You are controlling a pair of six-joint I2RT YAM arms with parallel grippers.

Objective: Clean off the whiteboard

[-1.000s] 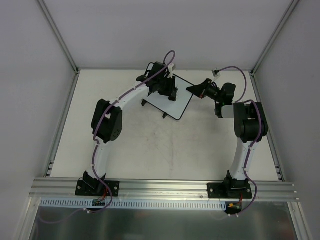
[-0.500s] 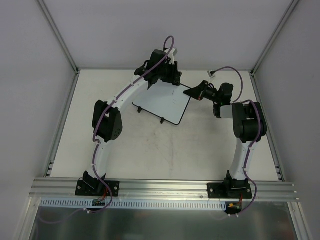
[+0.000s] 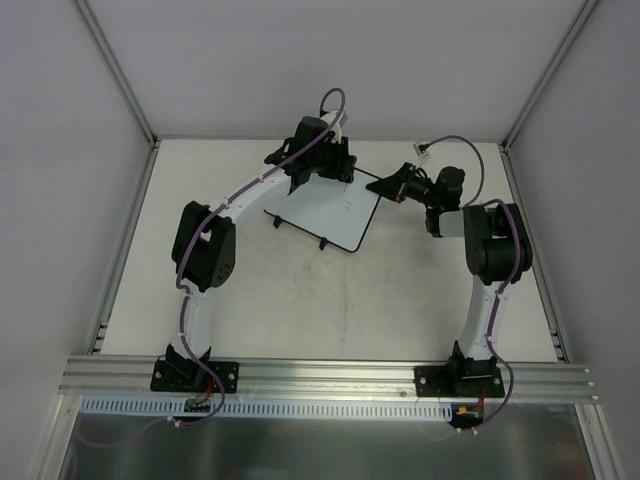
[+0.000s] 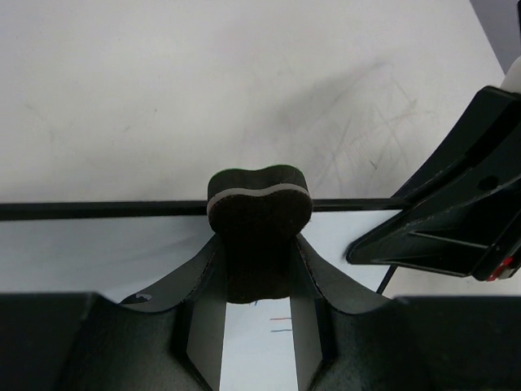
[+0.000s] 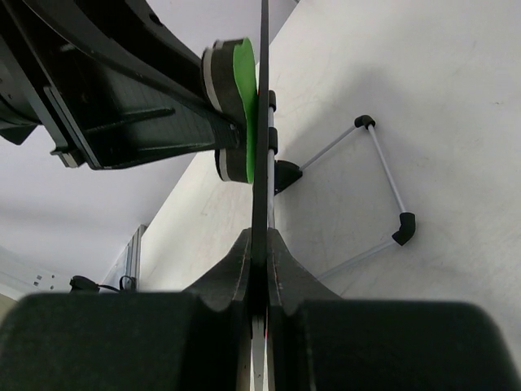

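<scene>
The whiteboard (image 3: 325, 215) lies tilted at the back middle of the table, its face white with a thin black frame. My left gripper (image 3: 328, 170) hovers at the board's far edge, shut on a dark foam eraser (image 4: 259, 213) that presses on the board face (image 4: 89, 252). Short red and blue pen lines (image 4: 281, 324) show just below the eraser. My right gripper (image 3: 384, 187) is shut on the board's right edge. The right wrist view has the board edge-on (image 5: 264, 49), clamped in the jaws (image 5: 260, 252), with the eraser's green side (image 5: 242, 90) flat against it.
The board's wire stand (image 5: 383, 175) with black feet sticks out behind it over the table (image 3: 300, 300). Grey enclosure walls ring the table. An aluminium rail (image 3: 330, 375) carrying both arm bases runs along the near edge.
My left gripper has carried the eraser from the board's middle to its far edge. The board's near left corner has swung out to the left. The right gripper has kept its hold.
</scene>
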